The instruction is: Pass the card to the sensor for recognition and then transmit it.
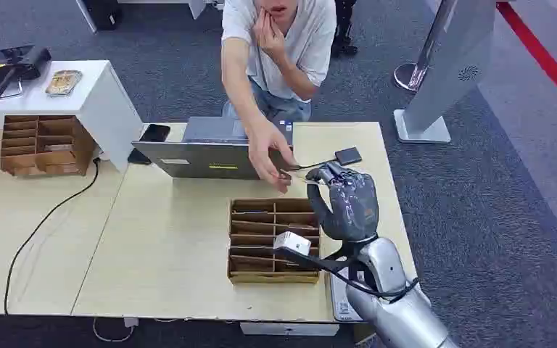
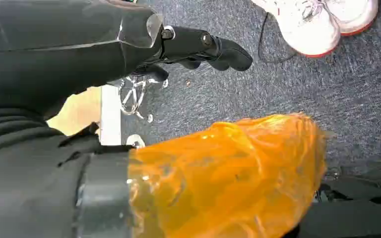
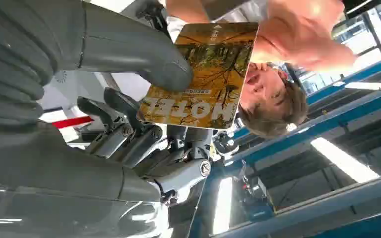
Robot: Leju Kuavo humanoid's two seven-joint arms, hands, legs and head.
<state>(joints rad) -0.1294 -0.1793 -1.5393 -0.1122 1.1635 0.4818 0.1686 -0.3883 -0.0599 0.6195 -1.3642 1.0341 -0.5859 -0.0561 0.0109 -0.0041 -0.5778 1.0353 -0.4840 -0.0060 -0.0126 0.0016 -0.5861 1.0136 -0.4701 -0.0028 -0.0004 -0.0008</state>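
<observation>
Card (image 3: 201, 79): flat glossy rectangle, pinched by right hand (image 1: 344, 199).

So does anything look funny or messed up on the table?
Nothing looks spilled or broken. The little white box above the brown divider tray is just part of the camera mount on the right wrist. Otherwise, the right hand holds the hotel card up, and a person's hand is reaching toward it.

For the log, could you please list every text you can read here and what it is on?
"HOTEL": on the card, shown upside down, held in the right hand.
Small print on the card: too small to read.
Yellow strip on the laptop: too blurred to read.
</observation>
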